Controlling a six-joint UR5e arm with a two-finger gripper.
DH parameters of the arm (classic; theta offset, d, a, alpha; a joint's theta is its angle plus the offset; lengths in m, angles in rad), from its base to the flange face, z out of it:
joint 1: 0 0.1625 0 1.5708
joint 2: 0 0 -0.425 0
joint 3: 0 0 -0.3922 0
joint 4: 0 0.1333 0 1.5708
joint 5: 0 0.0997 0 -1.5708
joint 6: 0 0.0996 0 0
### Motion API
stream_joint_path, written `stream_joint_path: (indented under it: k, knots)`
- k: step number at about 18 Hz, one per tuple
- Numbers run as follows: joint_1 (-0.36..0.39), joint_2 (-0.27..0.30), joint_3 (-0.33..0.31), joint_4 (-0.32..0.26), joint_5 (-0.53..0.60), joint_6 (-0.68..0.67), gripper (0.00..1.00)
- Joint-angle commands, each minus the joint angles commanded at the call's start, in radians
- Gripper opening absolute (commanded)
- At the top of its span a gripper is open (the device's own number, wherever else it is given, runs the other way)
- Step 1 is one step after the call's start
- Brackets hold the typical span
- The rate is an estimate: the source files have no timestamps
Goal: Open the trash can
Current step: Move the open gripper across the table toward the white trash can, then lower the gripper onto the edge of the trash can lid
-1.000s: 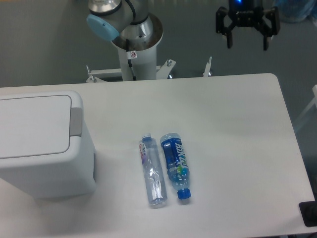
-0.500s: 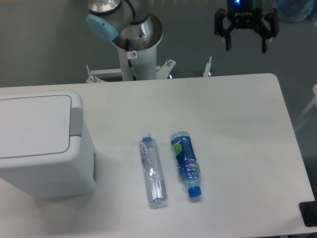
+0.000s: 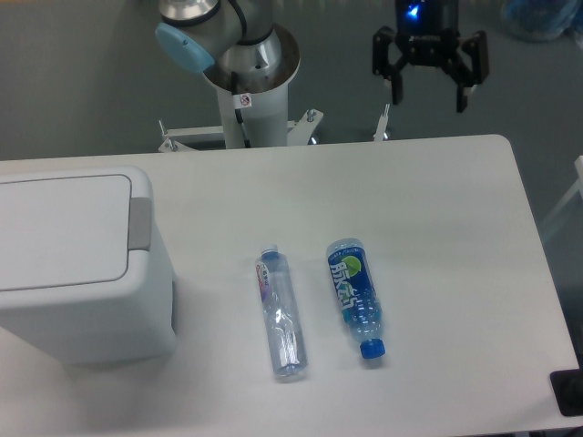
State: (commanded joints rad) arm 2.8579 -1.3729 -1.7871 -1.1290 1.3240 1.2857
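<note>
While the large boxy white plastic trash can [image 3: 77, 264] sits lid-closed at the tabletop's [image 3: 437, 218] left edge, the black two-finger hand [image 3: 428, 91] hangs wide open, empty, well apart. Reaching the grey push tab [image 3: 139, 222] comes next.

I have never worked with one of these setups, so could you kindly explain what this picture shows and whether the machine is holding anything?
This is one fixed camera looking down at a white table. The grey column at the top is the robot arm's base. Its black two-finger gripper hangs beyond the table's far edge, fingers spread, holding nothing. At the left stands a large white trash can with its flat lid closed and a grey push tab on the lid's right side. Two plastic bottles lie on their sides: a clear bottle and a blue-labelled bottle with a blue cap.
</note>
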Motion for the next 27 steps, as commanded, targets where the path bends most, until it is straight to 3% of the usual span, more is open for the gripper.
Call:
stream_joint_path:
  k: [8, 17, 22, 24, 27]
  knots:
    - [-0.101, 0.022, 0.015, 0.0, -0.014, -0.242, 1.0]
    - [-0.23, -0.047, 0.044, 0.008, -0.158, -0.549, 1.0]
    - [-0.293, -0.119, 0.052, 0.121, -0.264, -0.857, 1.0]
    - [-0.343, -0.152, 0.058, 0.187, -0.258, -0.901, 1.0]
    - [-0.396, -0.173, 0.07, 0.195, -0.255, -0.905, 1.0]
